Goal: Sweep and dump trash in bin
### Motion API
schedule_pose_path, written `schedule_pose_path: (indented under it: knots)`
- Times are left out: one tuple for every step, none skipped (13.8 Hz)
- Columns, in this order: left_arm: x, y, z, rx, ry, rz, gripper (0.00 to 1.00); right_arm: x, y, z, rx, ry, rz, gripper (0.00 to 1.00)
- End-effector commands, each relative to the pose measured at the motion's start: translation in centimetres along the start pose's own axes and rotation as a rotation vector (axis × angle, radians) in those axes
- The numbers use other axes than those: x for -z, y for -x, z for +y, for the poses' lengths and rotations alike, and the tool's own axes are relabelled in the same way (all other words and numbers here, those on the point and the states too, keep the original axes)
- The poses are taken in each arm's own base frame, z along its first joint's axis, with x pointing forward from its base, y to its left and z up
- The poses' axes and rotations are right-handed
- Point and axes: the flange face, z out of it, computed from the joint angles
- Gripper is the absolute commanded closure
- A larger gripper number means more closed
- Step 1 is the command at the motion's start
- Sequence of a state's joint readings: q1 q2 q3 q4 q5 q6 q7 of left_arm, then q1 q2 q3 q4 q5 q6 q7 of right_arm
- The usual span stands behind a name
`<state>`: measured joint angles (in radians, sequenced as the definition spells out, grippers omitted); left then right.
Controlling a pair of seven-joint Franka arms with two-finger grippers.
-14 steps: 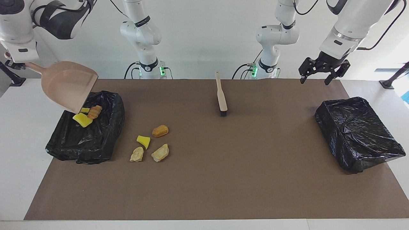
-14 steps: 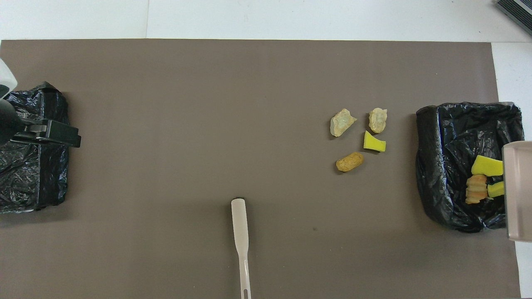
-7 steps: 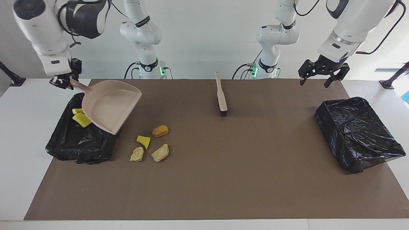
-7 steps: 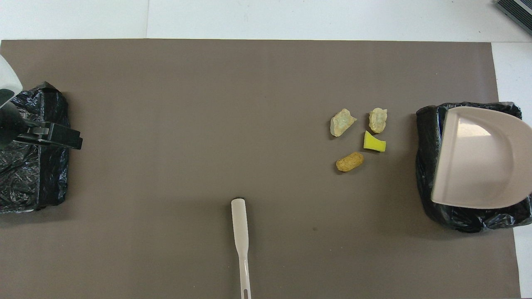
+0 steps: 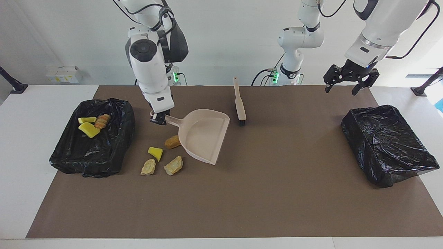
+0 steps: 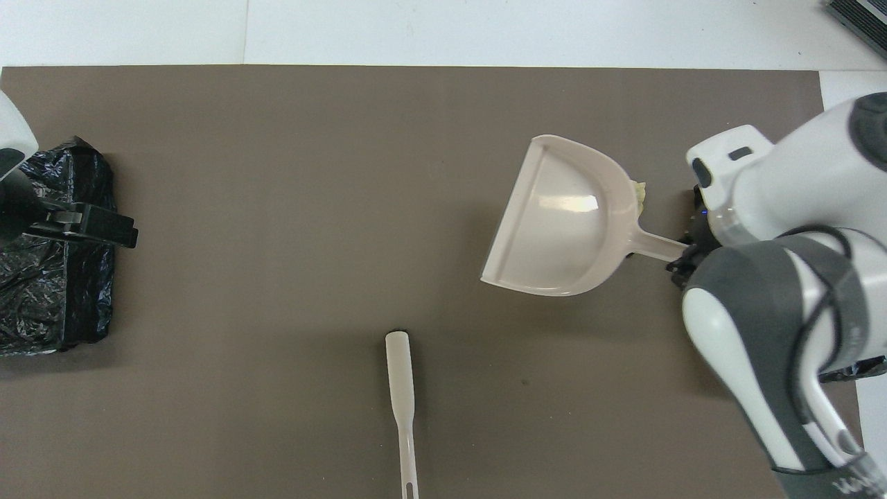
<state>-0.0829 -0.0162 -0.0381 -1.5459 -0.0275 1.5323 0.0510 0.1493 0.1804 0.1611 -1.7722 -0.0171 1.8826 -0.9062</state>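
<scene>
My right gripper (image 5: 158, 120) (image 6: 682, 255) is shut on the handle of the beige dustpan (image 5: 204, 135) (image 6: 561, 222), held tilted well above the mat. Beside it, several pieces of trash lie loose on the mat: an orange-brown bun (image 5: 171, 142) partly hidden by the pan, a yellow wedge (image 5: 155, 153) and two tan chunks (image 5: 148, 167) (image 5: 173, 165). In the overhead view the pan covers all but a tan edge (image 6: 639, 193). The black-lined bin (image 5: 104, 155) at the right arm's end holds two yellow wedges (image 5: 89, 129) and a ridged brown lump (image 5: 102, 121). My left gripper (image 5: 349, 77) (image 6: 90, 225) hangs open and empty, waiting.
A beige brush (image 5: 239, 102) (image 6: 400, 388) lies on the brown mat (image 5: 263, 193) near the robots, at the middle. A second black-lined bin (image 5: 387, 143) (image 6: 55, 291) stands at the left arm's end, with the left gripper in the air by it.
The right arm swung the dustpan away from the bin toward the mat's middle, over the loose trash. Three pieces now lie uncovered in that bin. The left gripper barely moved.
</scene>
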Motion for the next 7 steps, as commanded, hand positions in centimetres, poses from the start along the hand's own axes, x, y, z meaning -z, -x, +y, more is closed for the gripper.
schedule_pose_path:
  knots:
    - [0.0,0.4,-0.3,-0.010,-0.012,0.011,0.00,-0.1,-3.4,-0.5,-0.155,-0.016,0.094,1.00]
    - [0.2,0.4,-0.3,-0.010,-0.012,0.014,0.00,-0.5,-5.1,-1.0,-0.250,-0.021,0.099,1.00]
    - [0.0,0.4,-0.4,-0.009,-0.012,0.011,0.00,-0.9,-7.0,-1.6,-0.359,-0.029,0.097,1.00]
    - [0.2,0.4,-0.3,-0.010,-0.012,0.017,0.00,-1.3,-9.0,-2.2,-0.437,-0.034,0.103,1.00]
    - [0.1,0.3,-0.1,-0.013,-0.012,0.015,0.00,-1.6,-11.2,-2.9,-0.524,-0.036,0.116,1.00]
    - [0.1,0.3,0.1,-0.013,-0.012,0.015,0.00,-2.1,-12.9,-3.5,-0.612,-0.040,0.125,1.00]
    - [0.0,0.3,0.0,-0.015,-0.008,0.012,0.00,-2.6,-14.2,-4.0,-0.692,-0.047,0.131,1.00]
